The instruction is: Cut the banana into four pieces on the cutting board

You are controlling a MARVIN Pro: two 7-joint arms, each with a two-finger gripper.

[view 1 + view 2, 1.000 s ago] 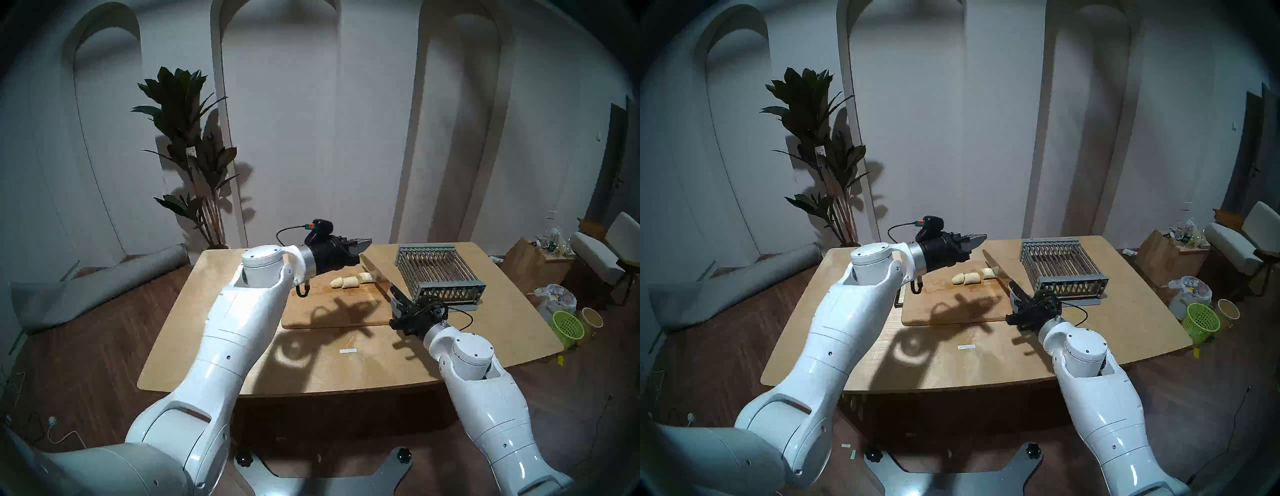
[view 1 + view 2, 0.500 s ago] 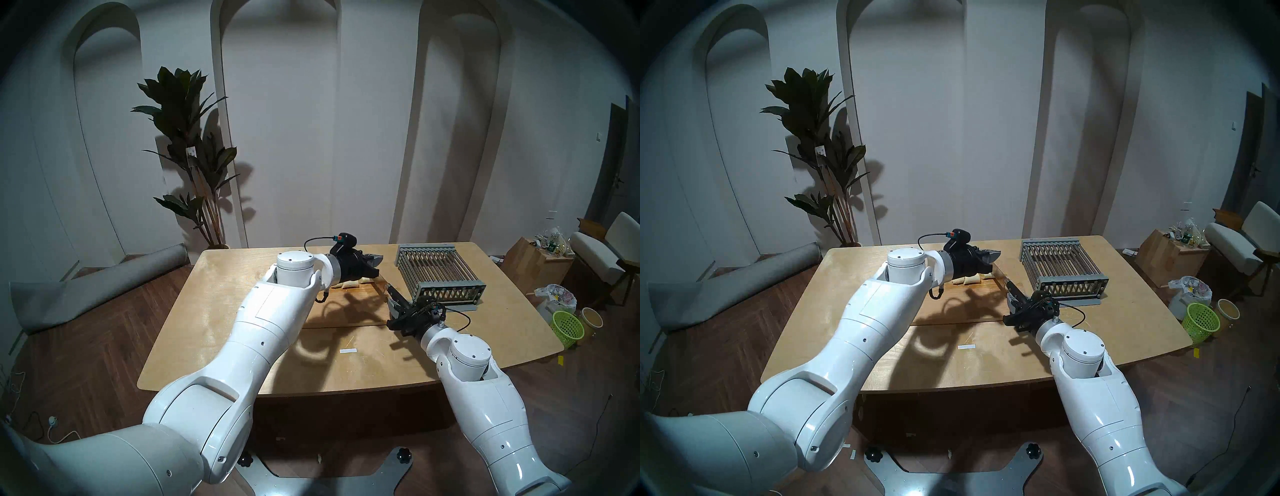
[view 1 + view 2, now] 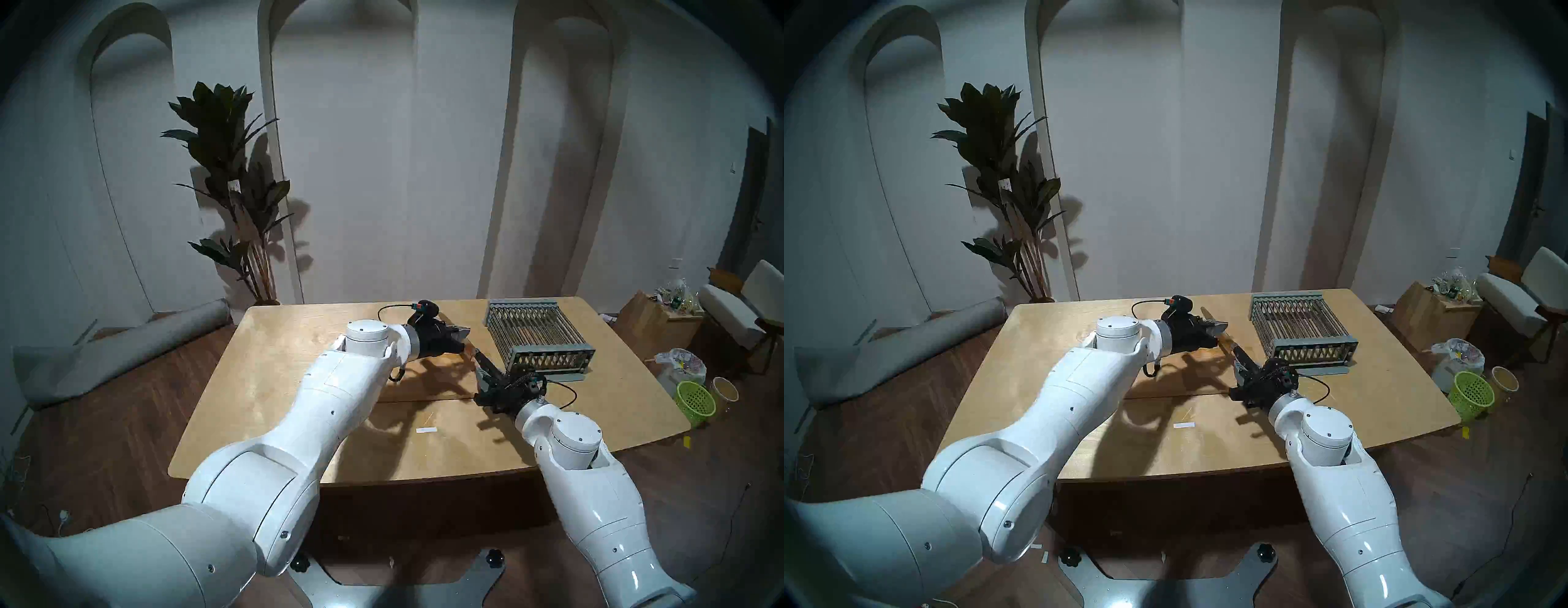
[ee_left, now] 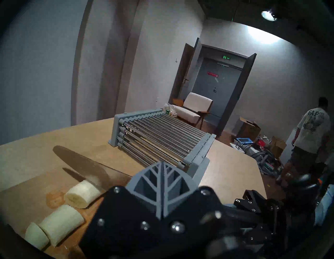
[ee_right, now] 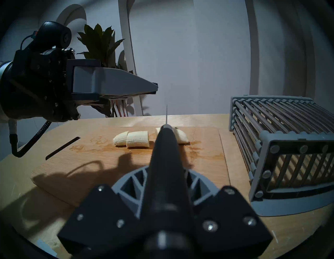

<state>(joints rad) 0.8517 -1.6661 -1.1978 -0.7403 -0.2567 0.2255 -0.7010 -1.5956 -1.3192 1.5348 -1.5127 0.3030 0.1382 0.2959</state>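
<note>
The banana lies as several pale chunks (image 5: 137,138) in a row on the cutting board (image 5: 90,162), also seen in the left wrist view (image 4: 82,194). In both head views my left gripper hides them. My right gripper (image 5: 164,180) is shut on the black handle of a knife (image 5: 164,159). Its blade (image 4: 81,162) stands edge-down between the two rightmost chunks. My left gripper (image 5: 155,87) is shut and empty, hovering above the left chunks, pointing at the blade. In the head view the left gripper (image 3: 464,333) and right gripper (image 3: 488,375) sit close together over the cutting board (image 3: 424,382).
A grey roller rack (image 3: 536,335) stands on the table just right of the board, close to the right gripper. A white strip (image 3: 426,430) lies on the tabletop near me. A person (image 4: 310,130) stands off to the right; a green basket (image 3: 695,401) sits on the floor.
My left arm swung right and lowered over the banana chunks, covering them in the head views. The right gripper with the knife shifted only slightly.
</note>
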